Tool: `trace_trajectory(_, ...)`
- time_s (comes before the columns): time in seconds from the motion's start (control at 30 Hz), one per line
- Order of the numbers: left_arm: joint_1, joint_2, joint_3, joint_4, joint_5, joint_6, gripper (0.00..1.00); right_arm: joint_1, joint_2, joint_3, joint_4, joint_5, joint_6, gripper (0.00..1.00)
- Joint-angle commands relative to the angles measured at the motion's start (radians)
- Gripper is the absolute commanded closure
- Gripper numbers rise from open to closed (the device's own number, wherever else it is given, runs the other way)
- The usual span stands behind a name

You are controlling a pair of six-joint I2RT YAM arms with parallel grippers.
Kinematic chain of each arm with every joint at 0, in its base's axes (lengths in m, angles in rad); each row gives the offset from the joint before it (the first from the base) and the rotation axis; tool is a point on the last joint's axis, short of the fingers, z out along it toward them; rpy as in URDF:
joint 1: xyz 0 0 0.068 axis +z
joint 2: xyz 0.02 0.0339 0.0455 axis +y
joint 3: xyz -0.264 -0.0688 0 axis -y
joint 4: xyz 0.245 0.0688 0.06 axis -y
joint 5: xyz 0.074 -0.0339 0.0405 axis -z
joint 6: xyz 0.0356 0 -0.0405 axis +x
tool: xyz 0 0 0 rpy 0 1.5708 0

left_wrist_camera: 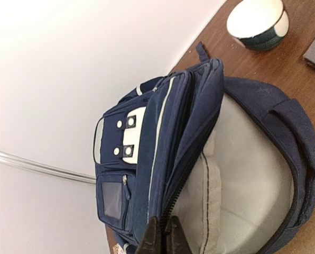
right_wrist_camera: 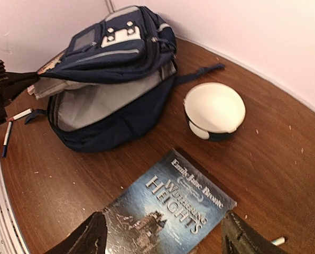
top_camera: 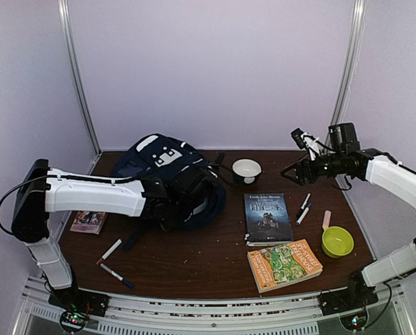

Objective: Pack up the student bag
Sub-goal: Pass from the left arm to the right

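Item: large navy-blue fabric backpack (top_camera: 167, 159), far-left on brown wooden surface (top_camera: 208, 258), mouth open. Left jaws pinching its upper flap. Right jaws spread, facing blue Wuthering Heights paperback (right_wrist_camera: 170, 209); step, I judge: still opening the bag. Next I'd bring right jaws to the bag, grip its opening's edge.

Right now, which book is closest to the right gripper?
The blue Wuthering Heights book, framed by the open right gripper; the orange book lies beyond it, the small book far left.

Soft, even light fills all three views; shadows on the table (top_camera: 194, 258) are faint. The wall (left_wrist_camera: 57, 69) washes out white in the left wrist view. The student bag (top_camera: 166, 159) looks murky from above, perhaps underexposed.
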Motion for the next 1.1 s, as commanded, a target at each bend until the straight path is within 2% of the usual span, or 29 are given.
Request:
trace_trajectory(0.0,-0.003,-0.178,-0.003,0.184,0.150,0.010,1.00,0.089,0.048,0.154,-0.092,-0.020,-0.066,0.27)
trace_trajectory(0.13,-0.001,-0.229,0.013,0.122,0.385,-0.008,1.00,0.178,0.124,0.244,-0.141,-0.041,-0.196,0.31)
trace_trajectory(0.23,-0.001,-0.264,-0.001,0.094,0.443,-0.020,1.00,0.233,0.186,0.337,-0.211,-0.082,-0.337,0.35)
trace_trajectory(0.53,0.022,-0.385,-0.132,0.151,0.467,-0.077,1.00,0.384,0.417,0.625,-0.248,-0.056,-0.475,0.34)
trace_trajectory(0.83,0.046,-0.467,-0.180,0.160,0.474,-0.089,1.00,0.467,0.564,0.732,-0.260,-0.073,-0.501,0.33)
trace_trajectory(0.9,0.050,-0.483,-0.190,0.160,0.472,-0.082,1.00,0.470,0.582,0.735,-0.249,-0.067,-0.495,0.34)
trace_trajectory(1.07,0.059,-0.511,-0.204,0.154,0.461,-0.071,1.00,0.470,0.624,0.763,-0.240,-0.036,-0.491,0.44)
